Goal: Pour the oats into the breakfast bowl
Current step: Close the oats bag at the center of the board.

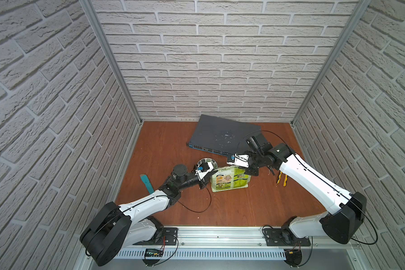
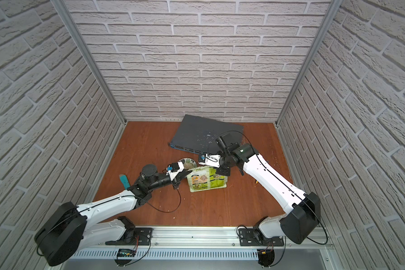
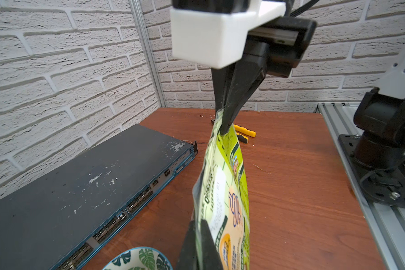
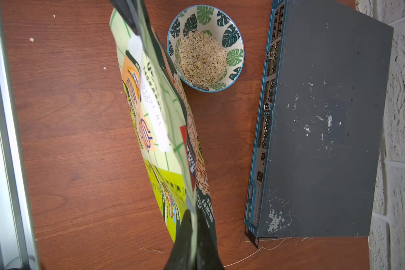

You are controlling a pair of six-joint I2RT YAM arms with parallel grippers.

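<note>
Brick-patterned walls close three sides of your reddish-brown wooden desk (image 1: 220,210), and an aluminium rail (image 1: 220,233) runs along its near edge. A flat dark grey network switch with a blue front (image 1: 220,135) lies askew against the back wall and fills much of the far middle. Your widest bare stretch is the near half of the desk, between the rail and the things; the far left corner is bare too. A teal-handled tool (image 1: 146,183) lies near the left edge. Yellow-handled pliers (image 1: 282,180) lie near the right, partly hidden by your right arm.

The light green plastic pouch (image 1: 230,181) with dark green and yellow panels is mid-desk, mouth up, strung between both arms. Your left pincer (image 3: 198,243) is clenched on one end of the pouch's top edge, your right pincer (image 4: 192,233) on the other end. Whether its base touches the desk cannot be told. The small round white bowl with a green leaf pattern and blue rim (image 4: 232,37) sits just beside the pouch, between it and the switch front, apart from both pincers.

In both top views the bowl is half hidden behind the left pincer. The right wrist view shows it whole, with a heap of pale beige oats (image 4: 202,58) inside and a few loose flakes (image 4: 32,39) on the desk. The left wrist view catches only its rim.
</note>
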